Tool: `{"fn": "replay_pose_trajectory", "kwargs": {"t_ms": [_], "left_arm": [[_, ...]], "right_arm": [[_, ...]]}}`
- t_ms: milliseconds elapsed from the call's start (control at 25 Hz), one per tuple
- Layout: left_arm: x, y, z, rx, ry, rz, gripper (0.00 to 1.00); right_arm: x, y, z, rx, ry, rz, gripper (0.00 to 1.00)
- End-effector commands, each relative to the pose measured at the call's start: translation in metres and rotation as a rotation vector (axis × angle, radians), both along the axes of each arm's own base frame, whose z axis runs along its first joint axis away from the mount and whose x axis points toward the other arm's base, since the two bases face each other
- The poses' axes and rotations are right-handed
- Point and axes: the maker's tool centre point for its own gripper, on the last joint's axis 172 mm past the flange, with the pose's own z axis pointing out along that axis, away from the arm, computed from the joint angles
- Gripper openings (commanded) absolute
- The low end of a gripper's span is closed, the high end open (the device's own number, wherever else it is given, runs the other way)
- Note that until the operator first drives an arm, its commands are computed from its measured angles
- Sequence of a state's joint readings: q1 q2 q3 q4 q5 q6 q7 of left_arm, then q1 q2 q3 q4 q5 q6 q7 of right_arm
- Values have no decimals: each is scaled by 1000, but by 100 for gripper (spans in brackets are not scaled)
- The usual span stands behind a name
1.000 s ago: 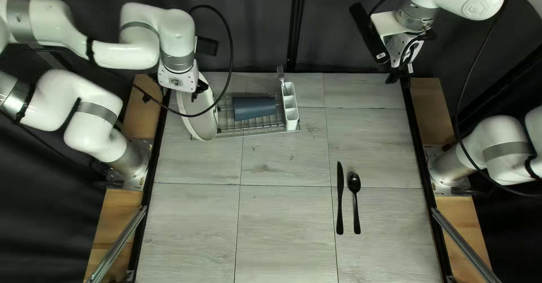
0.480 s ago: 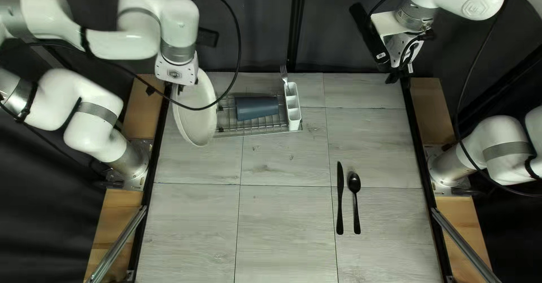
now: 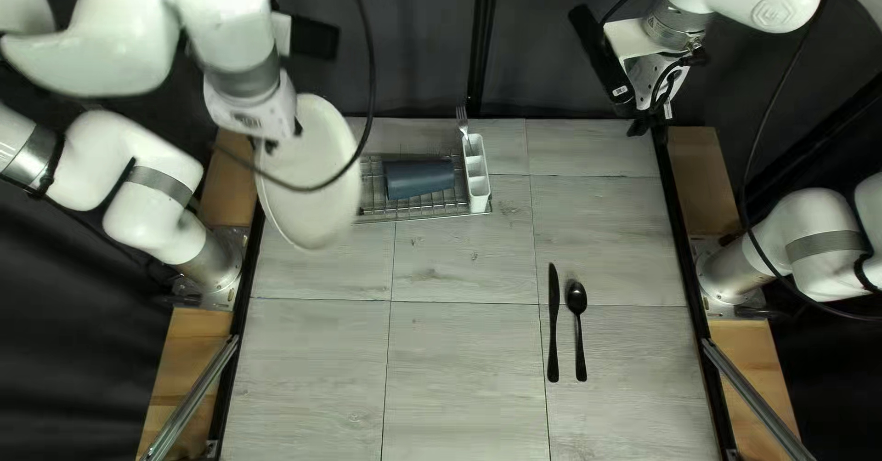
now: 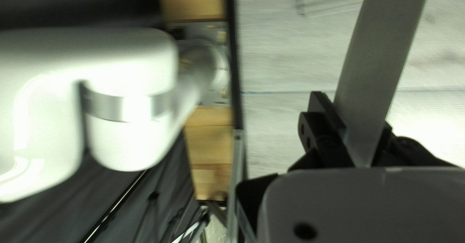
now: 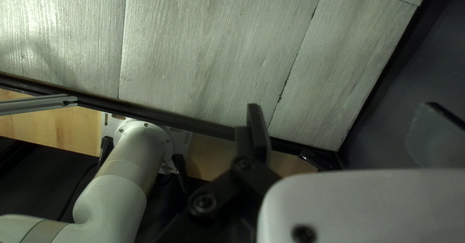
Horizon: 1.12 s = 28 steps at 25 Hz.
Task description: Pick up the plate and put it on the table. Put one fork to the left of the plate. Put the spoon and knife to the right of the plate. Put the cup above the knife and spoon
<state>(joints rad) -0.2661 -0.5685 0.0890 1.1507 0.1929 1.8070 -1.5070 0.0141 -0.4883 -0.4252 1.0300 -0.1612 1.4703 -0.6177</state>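
Pinching plate [image 3: 312, 217] by its rim in left gripper [image 4: 352, 114], likely to keep its base free for setting down. Tilted steeply, reaching out past the fingertips beside dish rack [image 3: 427, 212]. Holding right gripper [image 3: 652, 121] apart, unloaded. Probably best lowered onto worktop [image 3: 464, 360], left of table knife [image 3: 553, 323] and spoon [image 3: 577, 300].

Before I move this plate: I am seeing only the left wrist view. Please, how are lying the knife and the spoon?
Observer: The knife and spoon lie side by side on the table, the knife at the spoon's left in the top left view.
Operator: Thank you. And the cup, is it standing?
Observer: No, the cup lies on its side in the wire rack.
Operator: Then the fork, where I can find it?
Observer: The fork stands in the white caddy, tines up.
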Motion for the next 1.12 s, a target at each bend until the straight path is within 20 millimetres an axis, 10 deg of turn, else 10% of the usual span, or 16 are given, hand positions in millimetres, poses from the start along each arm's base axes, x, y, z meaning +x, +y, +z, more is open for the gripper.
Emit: {"fn": "replay_pose_trajectory", "kwargs": {"t_ms": [40,320,560,1120], "left_arm": [[4,-5,-2,-41,-11,4,0],[79,-89,-65,-213,-217,109,0],[79,-89,-65,-213,-217,109,0],[163,-124,-167,-103,-294,208,0]], "right_arm": [[0,0,0,0,0,0,100],[0,0,0,0,0,0,100],[0,0,0,0,0,0,100],[0,0,0,0,0,0,100]]}}
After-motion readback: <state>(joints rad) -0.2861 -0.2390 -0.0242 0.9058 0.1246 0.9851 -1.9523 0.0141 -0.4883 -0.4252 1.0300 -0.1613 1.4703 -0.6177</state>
